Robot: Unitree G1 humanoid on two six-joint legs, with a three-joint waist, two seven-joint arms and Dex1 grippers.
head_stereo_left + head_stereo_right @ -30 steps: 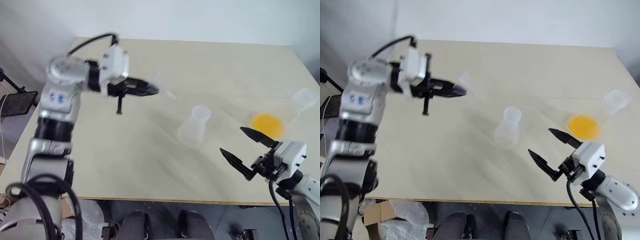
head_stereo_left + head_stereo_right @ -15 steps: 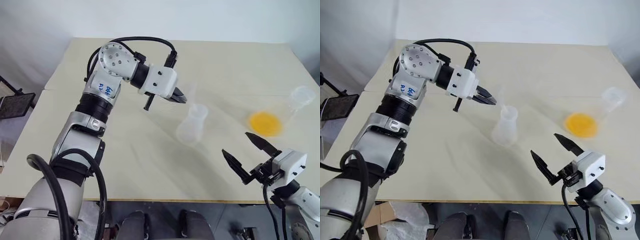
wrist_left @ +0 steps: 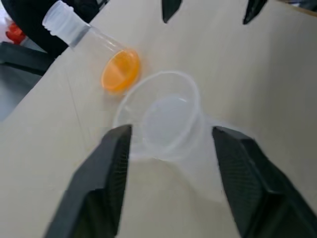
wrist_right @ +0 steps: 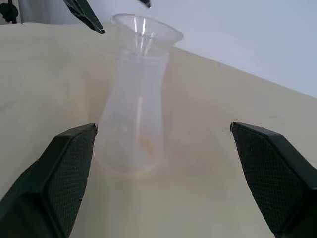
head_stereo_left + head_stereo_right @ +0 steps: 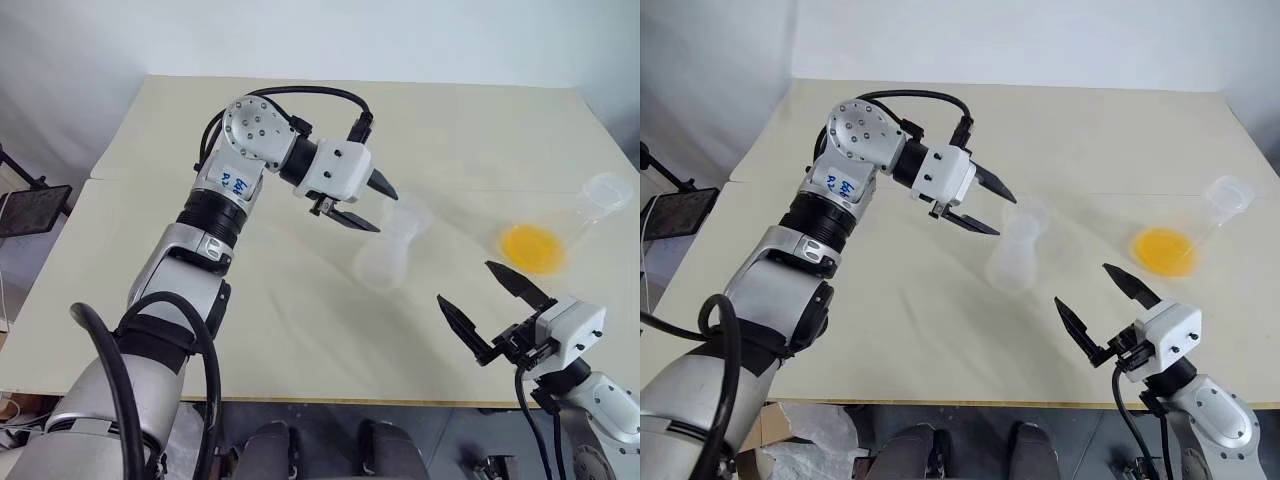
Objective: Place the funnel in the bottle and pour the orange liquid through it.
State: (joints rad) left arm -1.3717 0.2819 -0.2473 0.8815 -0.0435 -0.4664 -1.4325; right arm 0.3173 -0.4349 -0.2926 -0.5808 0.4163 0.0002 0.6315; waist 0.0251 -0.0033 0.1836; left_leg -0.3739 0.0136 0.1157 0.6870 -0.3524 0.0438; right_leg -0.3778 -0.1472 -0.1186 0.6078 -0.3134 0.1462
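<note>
While funnel (image 4: 145,30) sits in bottle (image 4: 132,119), left tool (image 5: 368,202) hovers beside, spread (right tool (image 5: 490,307) low, spread).

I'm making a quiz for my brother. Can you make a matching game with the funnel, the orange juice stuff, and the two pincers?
Things:
1. funnel
2. orange liquid
3. left pincer
4. right pincer

Places or states:
A. inside the flask near the table's right edge
B. open, close beside the funnel
C. sitting in the bottle's neck
D. open, near the table's front edge

Pairs: 1-C, 2-A, 3-B, 4-D
</note>
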